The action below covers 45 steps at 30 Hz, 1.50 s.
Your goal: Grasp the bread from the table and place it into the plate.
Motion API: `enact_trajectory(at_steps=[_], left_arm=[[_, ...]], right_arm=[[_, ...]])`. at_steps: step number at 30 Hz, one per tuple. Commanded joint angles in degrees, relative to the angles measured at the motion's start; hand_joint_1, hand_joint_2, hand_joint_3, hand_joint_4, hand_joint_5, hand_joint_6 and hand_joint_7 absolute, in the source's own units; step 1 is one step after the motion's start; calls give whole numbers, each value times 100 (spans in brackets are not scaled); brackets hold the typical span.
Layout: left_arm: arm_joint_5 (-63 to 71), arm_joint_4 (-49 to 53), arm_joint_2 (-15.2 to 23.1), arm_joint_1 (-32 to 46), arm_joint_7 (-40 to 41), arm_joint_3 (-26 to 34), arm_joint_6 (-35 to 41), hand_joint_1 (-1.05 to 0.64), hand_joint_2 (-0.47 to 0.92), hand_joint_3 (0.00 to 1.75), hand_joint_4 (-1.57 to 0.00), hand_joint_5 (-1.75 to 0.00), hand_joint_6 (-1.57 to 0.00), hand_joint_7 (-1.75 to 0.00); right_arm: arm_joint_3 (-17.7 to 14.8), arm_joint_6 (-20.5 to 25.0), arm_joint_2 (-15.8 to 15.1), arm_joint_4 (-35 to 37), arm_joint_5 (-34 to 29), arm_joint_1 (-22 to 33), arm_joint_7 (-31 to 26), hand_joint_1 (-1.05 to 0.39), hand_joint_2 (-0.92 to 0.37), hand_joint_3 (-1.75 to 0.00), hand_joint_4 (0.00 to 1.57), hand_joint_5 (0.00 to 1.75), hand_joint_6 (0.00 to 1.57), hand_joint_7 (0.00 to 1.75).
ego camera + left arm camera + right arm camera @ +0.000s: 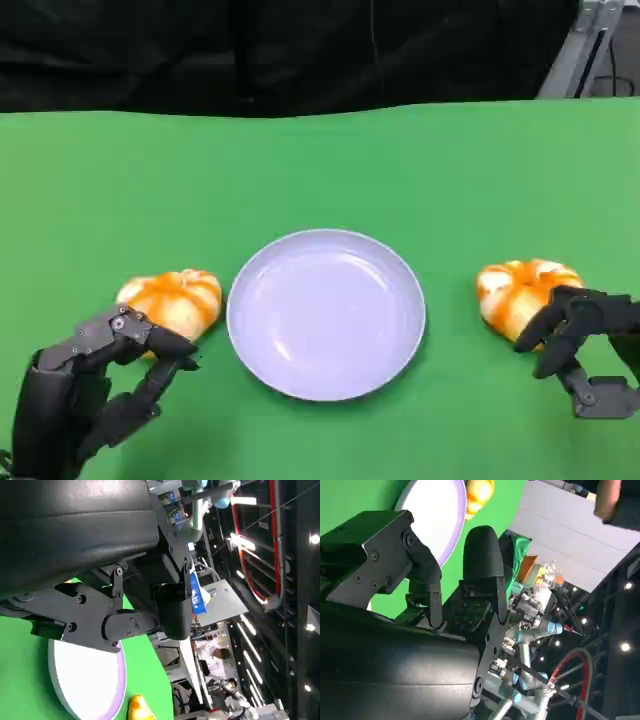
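Two orange-and-white bread rolls lie on the green table, one on each side of a pale lilac plate (325, 312) that holds nothing. The left bread (175, 298) sits just beyond my left hand (95, 390), whose fingertips are nearly together and reach over its near edge without closing on it. The right bread (518, 288) lies beside my right hand (585, 345), whose curved fingers are at its near right side, holding nothing. The left wrist view shows the plate (85, 680) and the far bread (140, 707). The right wrist view shows the plate (437, 515) and the other bread (479, 492).
The green cloth (320, 170) covers the whole table, with a black backdrop behind its far edge. A metal stand (585, 45) rises at the back right. A person's hand (609, 500) appears past the table in the right wrist view.
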Motion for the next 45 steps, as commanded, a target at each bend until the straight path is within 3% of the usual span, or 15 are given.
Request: enact_trajectory(at_steps=[1,14,18,25,27,29,33,39,45], left_arm=[[10,6,94,-12,44,41,-97,-9,92,47,-69,-132,-81,-92],[62,15,103,-12,82,58,-89,-9,92,47,-69,-132,-81,-92],[-18,22,100,-14,23,44,-56,-10,92,44,-73,-121,-86,-80],[134,118,113,-41,144,103,-116,-11,92,44,-74,-119,-87,-77],[282,264,131,-85,261,172,-216,-19,92,32,-91,-41,-94,-24],[277,340,140,-113,267,175,-279,-20,92,31,-95,-17,-93,-8],[245,407,136,-131,276,175,-345,-21,92,30,-96,-8,-94,-2],[129,392,135,-83,245,164,-338,-19,92,22,-77,0,-65,0],[97,369,174,-47,242,163,-288,-22,92,19,-71,0,-57,0]], right_arm=[[-76,-56,-95,27,60,-58,-15,24,-49,-119,103,122,103,107],[-66,-66,-98,-42,-7,-46,-86,25,-48,-120,104,123,103,107],[-58,-8,-105,-78,-21,-24,-105,24,-49,-119,104,123,103,108],[-56,-16,-105,-71,-2,-27,-92,24,-50,-117,103,124,103,108],[-53,-26,-105,-57,29,-34,-66,25,-50,-117,103,123,103,107],[-51,-24,-105,-54,40,-35,-57,25,-49,-117,103,123,103,107],[-47,-15,-99,-60,56,-32,-48,25,-49,-118,103,123,103,107],[-41,-14,-80,-88,78,-15,-44,24,-46,-122,102,124,102,109],[-46,-9,-83,-150,-7,18,-112,24,-47,-122,102,125,102,109]])
